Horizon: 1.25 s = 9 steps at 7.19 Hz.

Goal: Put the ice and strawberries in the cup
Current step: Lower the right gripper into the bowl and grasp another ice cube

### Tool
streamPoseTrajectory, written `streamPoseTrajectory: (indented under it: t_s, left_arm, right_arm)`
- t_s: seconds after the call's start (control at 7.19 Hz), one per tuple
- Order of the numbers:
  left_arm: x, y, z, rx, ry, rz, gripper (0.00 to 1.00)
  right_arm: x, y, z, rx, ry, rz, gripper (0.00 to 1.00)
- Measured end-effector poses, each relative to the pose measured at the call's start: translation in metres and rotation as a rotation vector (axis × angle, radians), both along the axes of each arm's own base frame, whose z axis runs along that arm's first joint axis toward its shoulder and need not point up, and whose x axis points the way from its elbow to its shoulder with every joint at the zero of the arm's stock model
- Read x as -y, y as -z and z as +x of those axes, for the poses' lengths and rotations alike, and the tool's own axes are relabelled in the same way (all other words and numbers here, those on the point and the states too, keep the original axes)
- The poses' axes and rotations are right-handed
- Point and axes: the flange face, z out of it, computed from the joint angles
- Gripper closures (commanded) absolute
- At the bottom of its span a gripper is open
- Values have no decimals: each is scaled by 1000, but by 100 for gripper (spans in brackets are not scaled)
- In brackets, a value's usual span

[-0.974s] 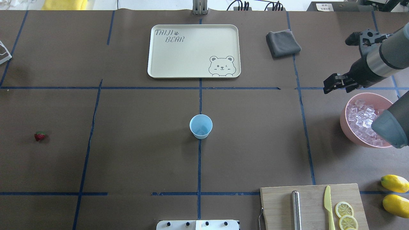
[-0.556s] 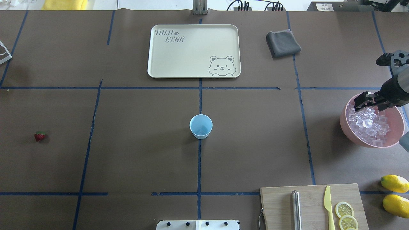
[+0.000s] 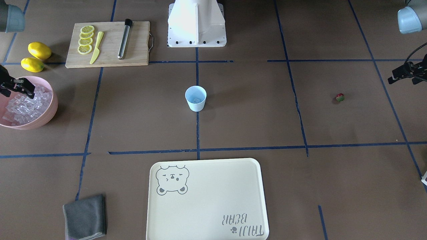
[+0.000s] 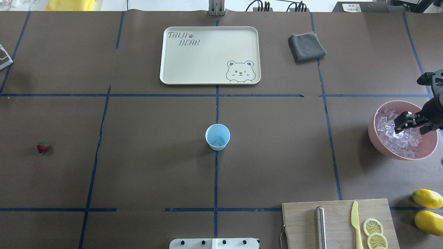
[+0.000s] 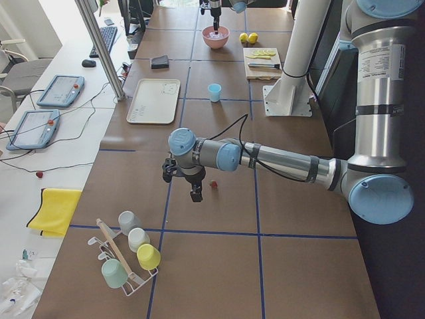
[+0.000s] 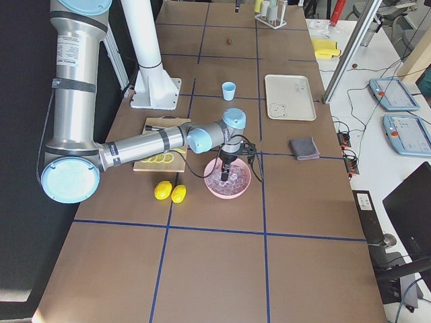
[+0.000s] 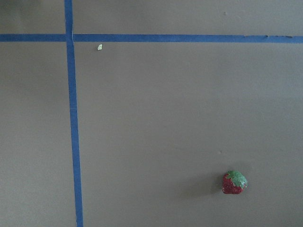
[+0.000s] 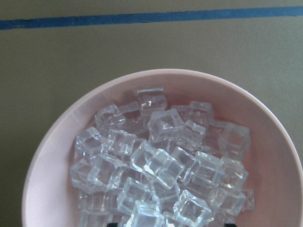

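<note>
Brown table (image 4: 138, 155), blue tape (image 4: 216, 180) grid. My R arm (image 6: 141, 145) low, right gripper (image 4: 410, 128) pointing down over ice (image 4: 394, 136) in bowl (image 4: 373, 133), jaws apart. L arm (image 5: 279, 159) stretched out, left gripper (image 3: 393, 77) above table near strawberry (image 4: 43, 147); state can't tell. Center: cup (image 4: 217, 137). Far side: tray (image 4: 211, 52) reads "TAIJI BEAR".

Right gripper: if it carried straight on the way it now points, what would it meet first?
Most likely the ice heaped in the pink bowl: the right gripper points down over the pile, jaws apart, with nothing between. How far above it hangs is unclear.
</note>
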Motion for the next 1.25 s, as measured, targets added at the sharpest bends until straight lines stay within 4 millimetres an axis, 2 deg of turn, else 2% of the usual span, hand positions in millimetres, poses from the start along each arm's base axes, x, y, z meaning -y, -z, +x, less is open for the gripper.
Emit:
streamPoseTrajectory:
  t_s: [0.7,0.83,1.11,1.25]
  left_arm:
    - [0,0,0,1,0,1,0]
    - [0,0,0,1,-1,1,0]
    - [0,-1,0,3,-1,0,0]
    - [0,-1,0,3,-1,1,0]
  right_arm:
    - [3,6,-8,18,17,7,23]
    - [5,3,-12,17,23,3,27]
    - [12,1,-19,17,28,0,50]
    - [13,1,-19,16,28,-1,53]
